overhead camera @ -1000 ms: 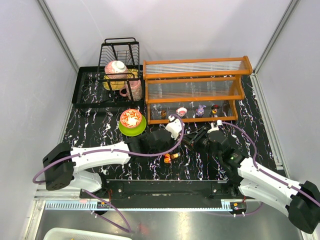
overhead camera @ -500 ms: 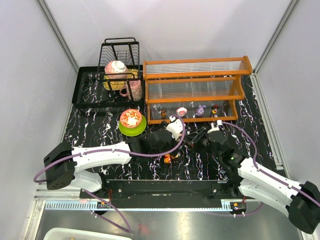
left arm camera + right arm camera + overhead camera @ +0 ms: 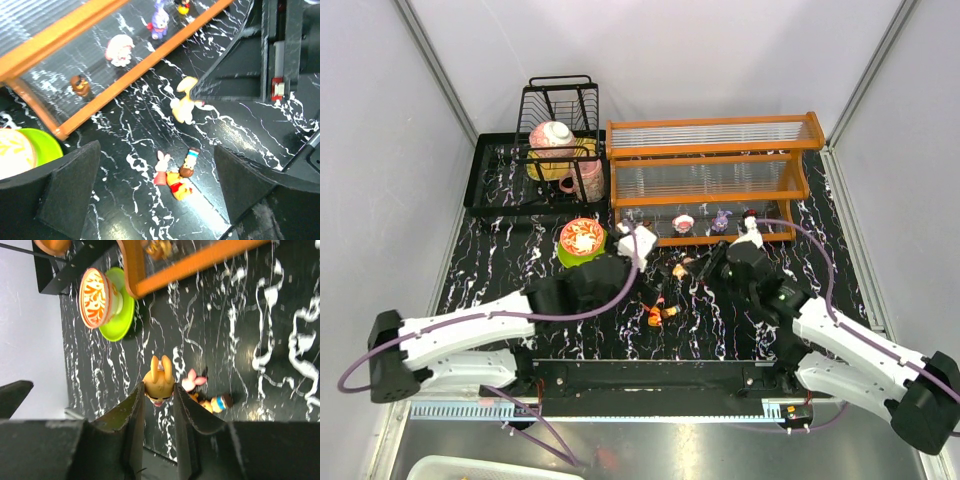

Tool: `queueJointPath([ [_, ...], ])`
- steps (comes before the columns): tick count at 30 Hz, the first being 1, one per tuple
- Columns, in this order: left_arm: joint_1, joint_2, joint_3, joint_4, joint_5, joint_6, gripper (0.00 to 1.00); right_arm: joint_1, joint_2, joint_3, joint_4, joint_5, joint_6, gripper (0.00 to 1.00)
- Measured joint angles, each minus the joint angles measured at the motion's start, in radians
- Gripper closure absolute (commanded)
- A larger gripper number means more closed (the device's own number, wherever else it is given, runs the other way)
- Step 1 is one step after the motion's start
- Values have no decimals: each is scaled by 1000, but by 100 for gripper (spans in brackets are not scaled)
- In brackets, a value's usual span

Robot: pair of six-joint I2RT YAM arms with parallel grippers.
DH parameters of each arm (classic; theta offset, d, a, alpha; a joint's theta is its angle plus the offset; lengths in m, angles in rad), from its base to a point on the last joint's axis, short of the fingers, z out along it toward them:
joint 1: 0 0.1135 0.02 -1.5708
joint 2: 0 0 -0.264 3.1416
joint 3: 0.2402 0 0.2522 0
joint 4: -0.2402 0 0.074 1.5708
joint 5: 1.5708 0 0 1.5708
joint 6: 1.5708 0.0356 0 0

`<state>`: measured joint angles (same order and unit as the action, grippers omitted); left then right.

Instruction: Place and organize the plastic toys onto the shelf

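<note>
The orange-framed shelf stands at the back. On its lowest panel are a brown toy, a pink-white one, a purple one and a dark one. My right gripper is shut on a yellow rabbit toy, held well above the table in front of the shelf; the rabbit shows in the top view too. My left gripper is open, hovering over three small toys lying together on the table: a pink one, a yellow-red one and a brown-headed one.
A red patterned bowl on a green plate sits left of the shelf, close to my left wrist. A black wire dish rack with crockery stands on a black tray at the back left. The table is black marble-patterned.
My left gripper has opened wide and drawn back leftward from the shelf front. My right gripper has shifted slightly toward the shelf, still holding the yellow rabbit.
</note>
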<state>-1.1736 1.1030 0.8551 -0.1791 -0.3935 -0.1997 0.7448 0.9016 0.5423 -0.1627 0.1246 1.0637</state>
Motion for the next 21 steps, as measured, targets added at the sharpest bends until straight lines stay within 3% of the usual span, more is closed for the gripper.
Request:
queueJointPath([
  [9, 18, -248, -79, -105, -66, -20, 1, -28, 86, 272, -113, 145, -389, 100],
  [14, 21, -292, -98, -159, -85, -48, 1, -107, 209, 383, -158, 145, -597, 100],
  [21, 27, -368, -130, -193, -87, -70, 1, -264, 232, 447, -187, 103, -776, 100],
])
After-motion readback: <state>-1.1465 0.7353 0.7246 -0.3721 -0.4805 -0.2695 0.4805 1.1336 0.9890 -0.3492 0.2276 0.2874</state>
